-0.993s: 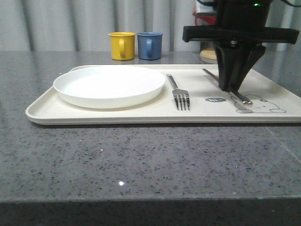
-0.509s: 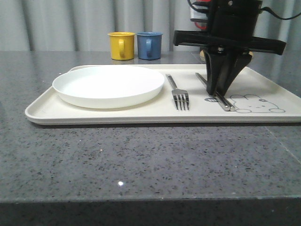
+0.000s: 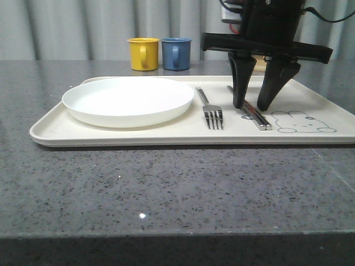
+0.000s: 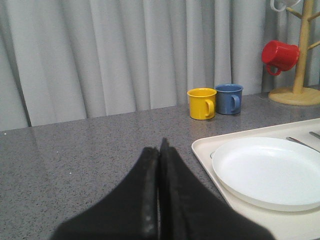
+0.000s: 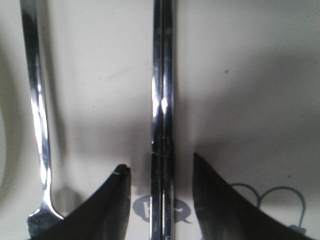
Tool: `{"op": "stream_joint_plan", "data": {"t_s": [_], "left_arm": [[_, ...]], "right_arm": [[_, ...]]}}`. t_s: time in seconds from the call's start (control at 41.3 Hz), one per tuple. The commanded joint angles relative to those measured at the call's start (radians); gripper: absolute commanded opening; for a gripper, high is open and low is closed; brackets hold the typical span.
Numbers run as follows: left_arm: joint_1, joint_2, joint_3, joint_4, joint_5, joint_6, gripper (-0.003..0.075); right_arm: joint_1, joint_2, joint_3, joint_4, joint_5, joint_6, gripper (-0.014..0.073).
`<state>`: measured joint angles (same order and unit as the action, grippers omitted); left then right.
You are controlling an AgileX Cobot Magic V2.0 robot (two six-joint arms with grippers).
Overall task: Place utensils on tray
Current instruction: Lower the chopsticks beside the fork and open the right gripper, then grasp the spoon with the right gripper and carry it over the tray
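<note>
So far three of the utensils lie on the tray (image 3: 111,134): the plate (image 3: 128,100) at its 9 o'clock end, the fork (image 3: 211,111) just beside the plate toward 3 o'clock with its tines pointing to the near edge, and the chopsticks (image 3: 256,114) a little further toward 3 o'clock, side by side and flat on the surface. The right gripper (image 3: 252,105) stands over the chopsticks with its jaws spread, one finger on each side of the pair; in the right wrist view the chopsticks (image 5: 163,115) run between the two fingers without either one touching them, so the robot judges them released and placed. The fork (image 5: 38,120) lies beside them there, apart from both fingers. No spoon is to be seen on the tray, so that piece probably remains to be brought, though its whereabouts cannot be told.

The left gripper (image 4: 159,150) hangs over bare table at 9 o'clock of the tray, its jaws pressed together on nothing. Beyond the tray, at 12 o'clock, stand a yellow mug (image 3: 143,53) and a blue mug (image 3: 176,53); a red mug (image 4: 279,56) hangs on a wooden rack (image 4: 301,60) further toward 2 o'clock. None of these blocks the tray. Free room for a spoon lies at 3 o'clock of the chopsticks, over the rabbit drawing (image 3: 302,122).
</note>
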<state>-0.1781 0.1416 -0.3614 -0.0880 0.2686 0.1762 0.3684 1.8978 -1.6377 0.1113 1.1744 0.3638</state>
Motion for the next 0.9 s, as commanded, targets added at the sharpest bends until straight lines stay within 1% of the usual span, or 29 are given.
{"op": "stream_joint_plan", "data": {"t_s": [0.0, 0.073, 0.194, 0.339, 0.485, 0.63, 0.775, 0.872], "left_arm": [[0.001, 0.012, -0.025, -0.004, -0.083, -0.008, -0.0019], [0.001, 0.012, -0.025, -0.004, -0.083, -0.008, -0.0019], [0.001, 0.012, -0.025, -0.004, -0.083, -0.008, -0.0019], [0.001, 0.012, -0.025, -0.004, -0.083, -0.008, -0.0019], [0.001, 0.012, -0.025, -0.004, -0.083, -0.008, -0.0019], [0.001, 0.012, -0.025, -0.004, -0.083, -0.008, -0.0019], [0.001, 0.012, -0.025, -0.004, -0.083, -0.008, -0.0019], [0.001, 0.012, -0.025, -0.004, -0.083, -0.008, -0.0019]], "right_arm": [[-0.011, -0.07, -0.048, -0.018, 0.009, -0.026, 0.037], [-0.031, -0.098, -0.053, -0.021, 0.011, -0.052, 0.037], [-0.104, -0.149, -0.053, -0.025, 0.026, -0.104, 0.037], [-0.252, -0.197, -0.053, -0.046, 0.067, -0.202, 0.037], [-0.404, -0.219, -0.053, -0.095, 0.104, -0.306, 0.037], [-0.538, -0.211, -0.051, -0.1, 0.143, -0.369, 0.037], [-0.624, -0.17, -0.051, -0.1, 0.141, -0.421, 0.037], [-0.652, -0.143, -0.051, -0.1, 0.133, -0.44, 0.037]]}}
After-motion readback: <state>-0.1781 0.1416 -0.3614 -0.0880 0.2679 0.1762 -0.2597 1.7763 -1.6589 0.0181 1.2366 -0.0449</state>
